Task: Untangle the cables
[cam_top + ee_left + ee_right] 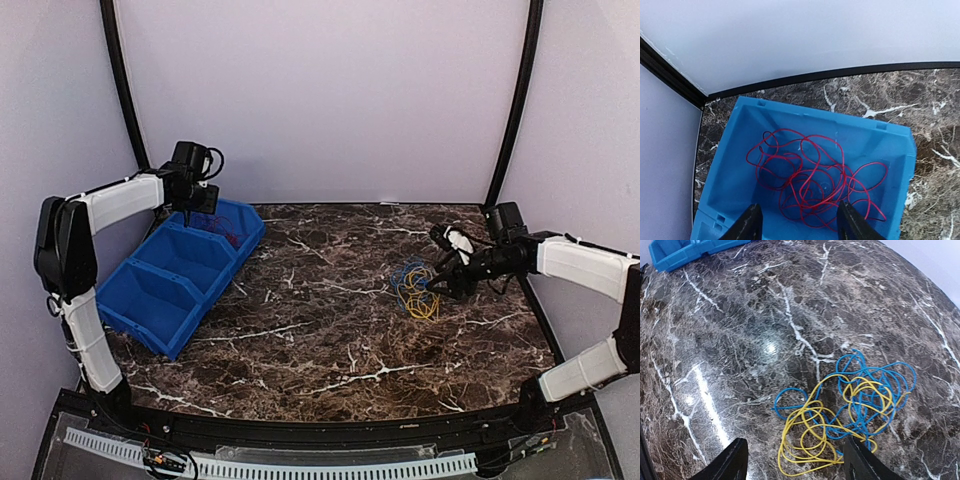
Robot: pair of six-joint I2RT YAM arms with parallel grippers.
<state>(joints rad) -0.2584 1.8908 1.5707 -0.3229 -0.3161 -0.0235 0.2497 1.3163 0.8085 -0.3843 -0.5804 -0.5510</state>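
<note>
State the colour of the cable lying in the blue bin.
The cable is red, clearest in the left wrist view.

glossy marble-look table, smooth plastic blue bin; thin smooth cables

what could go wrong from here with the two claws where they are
1. Blue cable and yellow cable lie interlaced; the open right claw above them may pinch both and tighten the tangle.
2. Red cable lies in loose loops in the blue bin; the open left claw above could snag a loop.
</note>
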